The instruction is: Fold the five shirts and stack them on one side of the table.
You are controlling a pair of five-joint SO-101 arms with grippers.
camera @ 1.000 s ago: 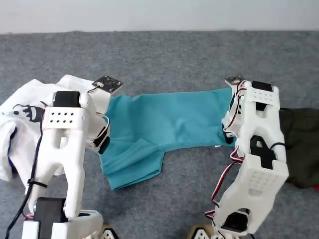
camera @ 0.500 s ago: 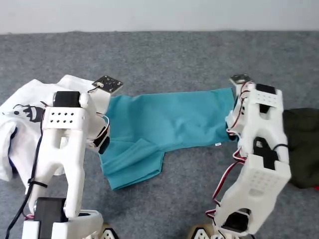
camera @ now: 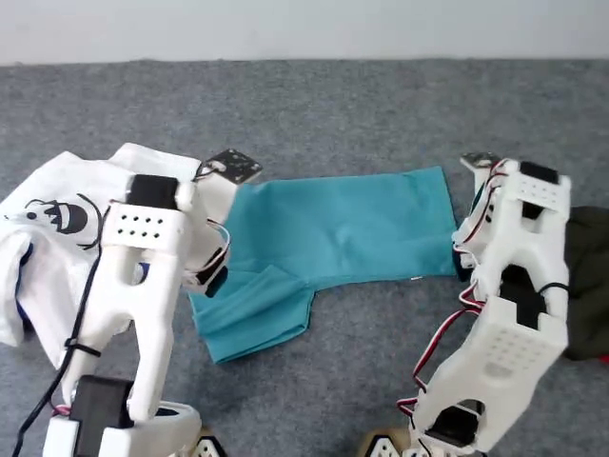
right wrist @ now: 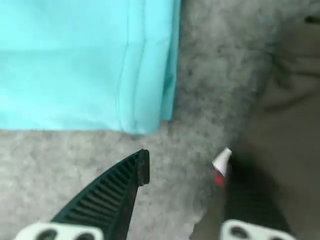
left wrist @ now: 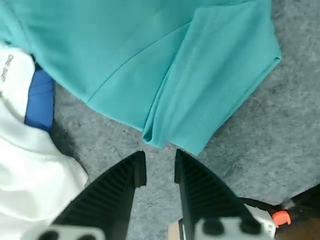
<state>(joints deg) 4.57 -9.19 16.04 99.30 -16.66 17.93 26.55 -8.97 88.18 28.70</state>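
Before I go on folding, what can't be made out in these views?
Dark shirt: high view, mostly behind the right arm and cut off by the frame edge; blurred in the right wrist view.
White shirt: high view, near part behind the left arm.
Teal shirt: high view, one end under the left arm.

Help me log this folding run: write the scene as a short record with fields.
Surface: grey felt table cover
Centre: teal cotton shirt, folded in half lengthwise, one sleeve toward the arms
Left side: white fabric shirt with black print, crumpled
Right side: dark olive fabric shirt, bunched
Left tool: slightly open, empty, over bare cover just off the teal sleeve
Right tool: wide open, empty, over bare cover between the teal and dark shirts
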